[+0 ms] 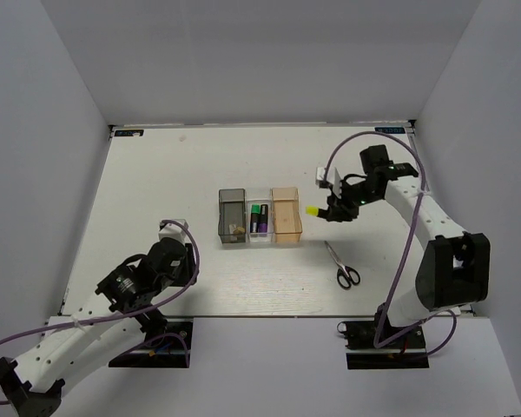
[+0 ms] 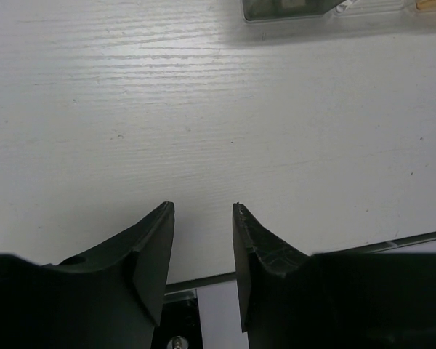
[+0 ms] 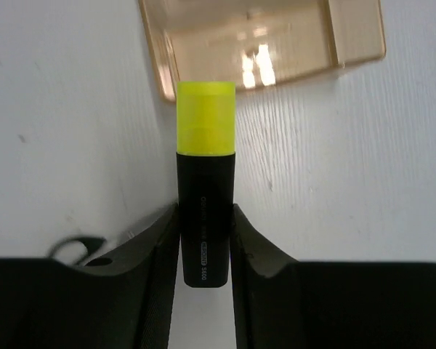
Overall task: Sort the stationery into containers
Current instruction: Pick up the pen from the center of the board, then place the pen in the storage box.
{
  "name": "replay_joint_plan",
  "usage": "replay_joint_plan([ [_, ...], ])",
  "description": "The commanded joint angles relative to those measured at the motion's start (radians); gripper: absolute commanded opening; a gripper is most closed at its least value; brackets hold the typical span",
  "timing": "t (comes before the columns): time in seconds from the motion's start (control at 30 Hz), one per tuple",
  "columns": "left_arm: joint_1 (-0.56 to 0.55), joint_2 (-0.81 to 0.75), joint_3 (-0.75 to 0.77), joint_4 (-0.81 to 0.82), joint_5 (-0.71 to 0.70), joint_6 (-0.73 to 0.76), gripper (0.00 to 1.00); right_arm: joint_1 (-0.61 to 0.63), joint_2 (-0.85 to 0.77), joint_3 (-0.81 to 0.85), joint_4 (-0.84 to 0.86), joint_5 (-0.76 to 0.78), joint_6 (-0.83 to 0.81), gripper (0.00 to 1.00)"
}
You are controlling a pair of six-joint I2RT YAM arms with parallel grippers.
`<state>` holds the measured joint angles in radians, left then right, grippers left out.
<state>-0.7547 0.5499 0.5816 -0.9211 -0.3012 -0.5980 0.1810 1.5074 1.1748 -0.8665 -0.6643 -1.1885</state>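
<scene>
Three bins stand in a row mid-table: dark grey (image 1: 232,216), clear (image 1: 259,219) and orange-tan (image 1: 286,214). The clear bin holds a green-capped marker (image 1: 254,217) and a second dark marker. A tan eraser (image 1: 236,229) lies in the grey bin. My right gripper (image 1: 332,208) is shut on the yellow-capped marker (image 3: 206,182), held in the air just right of the orange-tan bin (image 3: 261,43), cap pointing at it. The scissors (image 1: 341,267) lie on the table right of the bins. My left gripper (image 2: 202,211) is open and empty near the front edge.
The grey bin's corner (image 2: 291,9) shows at the top of the left wrist view. White walls enclose the table on three sides. The table's front edge (image 2: 392,241) runs just under my left fingers. Purple cables loop off both arms.
</scene>
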Motion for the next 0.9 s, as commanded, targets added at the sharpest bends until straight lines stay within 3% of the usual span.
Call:
replay_joint_plan([
  [0.0, -0.002, 0.036, -0.023, 0.086, 0.059, -0.02, 0.48, 0.106, 0.005, 0.039, 0.065, -0.097, 0.398, 0.0],
  [0.03, -0.002, 0.05, -0.029, 0.094, 0.065, -0.028, 0.47, 0.179, 0.011, 0.061, 0.192, -0.065, 0.667, 0.0],
  [0.13, -0.002, 0.074, -0.04, 0.131, 0.1, -0.046, 0.44, 0.292, 0.13, 0.176, 0.24, -0.009, 0.853, 0.0],
  [0.17, -0.002, 0.079, -0.046, 0.145, 0.112, -0.051, 0.43, 0.314, 0.173, 0.199, 0.25, 0.0, 1.024, 0.0],
  [0.2, -0.005, 0.079, -0.049, 0.149, 0.119, -0.063, 0.43, 0.333, 0.191, 0.221, 0.256, 0.014, 1.067, 0.0],
  [0.3, -0.023, 0.076, -0.051, 0.151, 0.103, -0.075, 0.41, 0.419, 0.293, 0.348, 0.326, 0.202, 1.323, 0.0],
  [0.4, -0.034, 0.064, -0.048, 0.142, 0.091, -0.085, 0.41, 0.451, 0.4, 0.498, 0.264, 0.375, 1.478, 0.0],
  [0.47, -0.037, 0.059, -0.046, 0.137, 0.085, -0.086, 0.41, 0.463, 0.441, 0.599, 0.197, 0.431, 1.527, 0.0],
  [0.6, -0.04, 0.061, -0.042, 0.133, 0.08, -0.08, 0.41, 0.499, 0.484, 0.592, 0.215, 0.619, 1.572, 0.0],
  [0.87, -0.038, 0.065, -0.032, 0.122, 0.07, -0.068, 0.41, 0.535, 0.458, 0.491, 0.241, 0.658, 1.528, 0.0],
])
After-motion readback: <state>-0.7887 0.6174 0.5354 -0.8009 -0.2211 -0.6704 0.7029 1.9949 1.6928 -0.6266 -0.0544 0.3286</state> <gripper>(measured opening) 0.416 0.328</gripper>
